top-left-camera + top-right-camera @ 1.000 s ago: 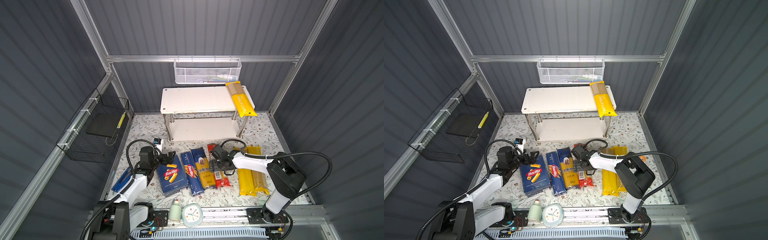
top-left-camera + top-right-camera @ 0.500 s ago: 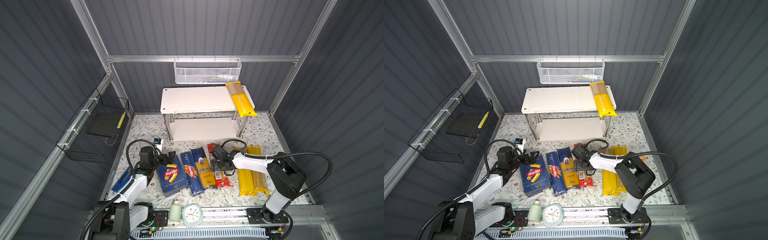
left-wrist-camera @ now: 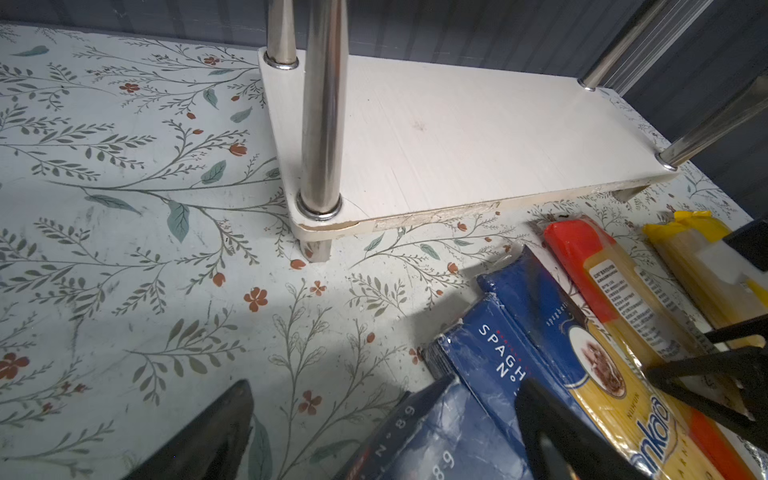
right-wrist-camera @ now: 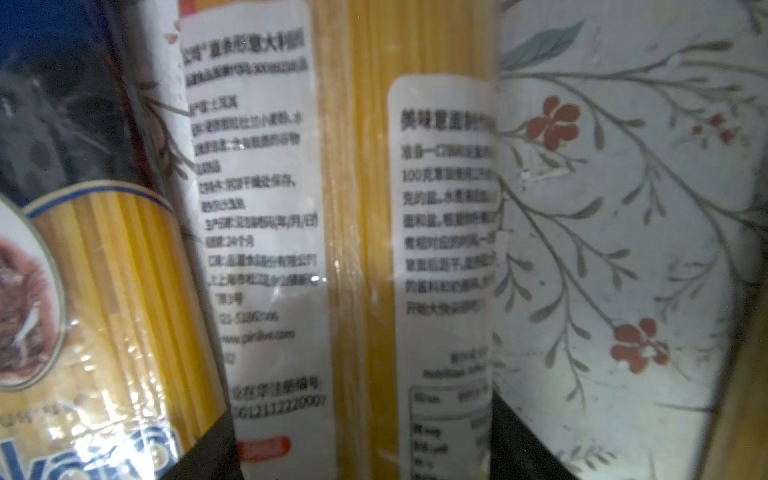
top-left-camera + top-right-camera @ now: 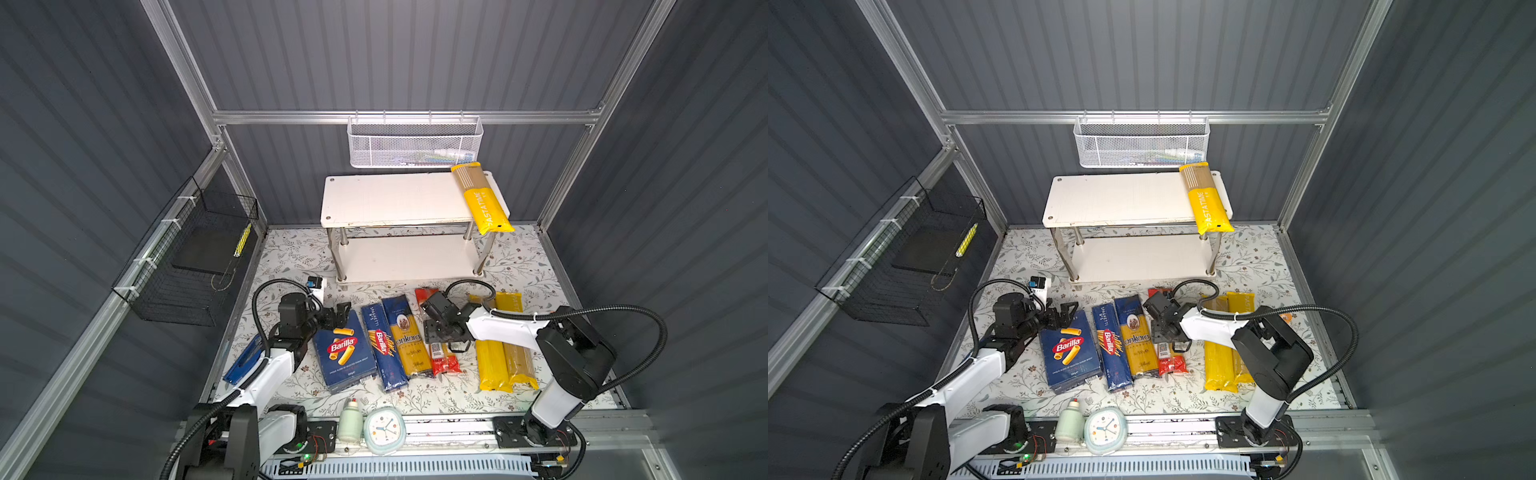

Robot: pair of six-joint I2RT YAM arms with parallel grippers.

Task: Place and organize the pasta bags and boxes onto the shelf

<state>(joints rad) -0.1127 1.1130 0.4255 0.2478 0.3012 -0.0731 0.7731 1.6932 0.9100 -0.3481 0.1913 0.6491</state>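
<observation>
- Beneath the left end effector (image 5: 337, 311), jaws spread: wide Barilla box (image 5: 345, 353), probably stiff, light; take its narrow far end.
- Between the parted jaws of the right end effector (image 5: 446, 338): red bag (image 5: 448, 365), flat on the worktop (image 5: 457, 399), likely slick, brittle; grasp mid-length.

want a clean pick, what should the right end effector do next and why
Probably close firmly on the red bag before any lift: the right end effector sits low over it, fingers either side of its labelled middle, and the bag lies flat on the mat. Whether they pinch it yet is unclear.
</observation>
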